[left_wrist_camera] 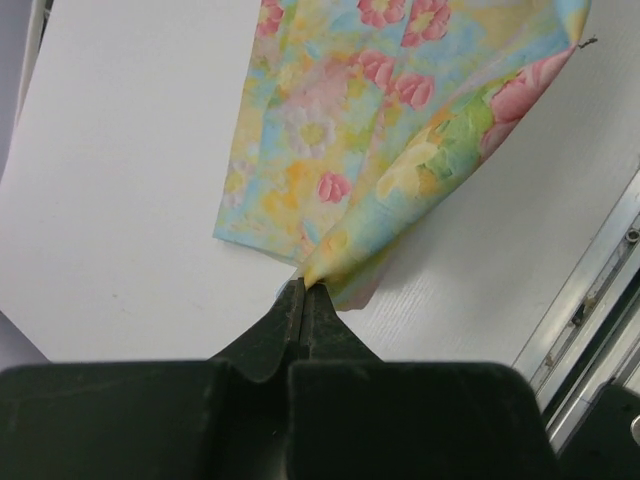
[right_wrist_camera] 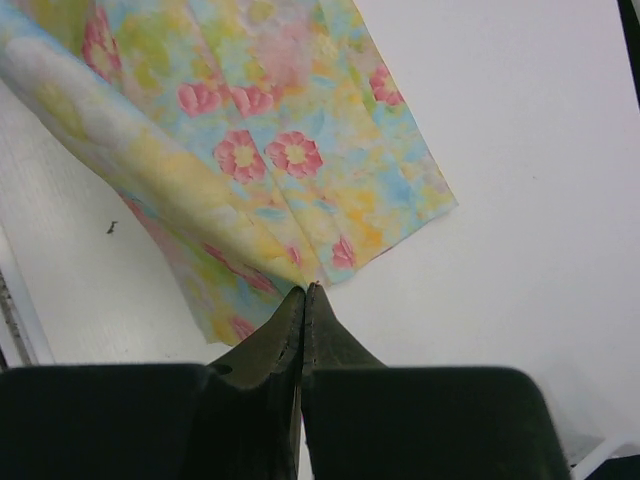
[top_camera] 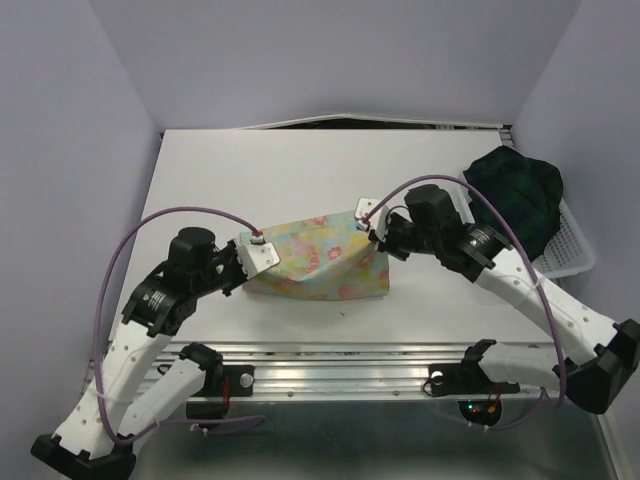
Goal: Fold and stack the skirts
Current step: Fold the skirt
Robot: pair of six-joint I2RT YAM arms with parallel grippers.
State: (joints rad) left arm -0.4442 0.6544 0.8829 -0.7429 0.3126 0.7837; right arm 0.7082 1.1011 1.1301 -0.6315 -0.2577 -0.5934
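The pale yellow floral skirt (top_camera: 320, 258) hangs between my grippers over the middle of the white table (top_camera: 250, 170). My left gripper (top_camera: 262, 252) is shut on its left corner, and the left wrist view shows the skirt (left_wrist_camera: 380, 120) pinched at my left gripper (left_wrist_camera: 303, 285). My right gripper (top_camera: 372, 228) is shut on the skirt's upper right corner; in the right wrist view the cloth (right_wrist_camera: 250, 150) runs into my right gripper (right_wrist_camera: 305, 290). The dark green-and-navy plaid skirt (top_camera: 518, 190) sits bunched in the basket at the right.
A white mesh basket (top_camera: 570, 250) stands at the table's right edge under the plaid skirt. A metal rail (top_camera: 330, 378) runs along the near edge between the arm bases. Purple cables loop above both arms.
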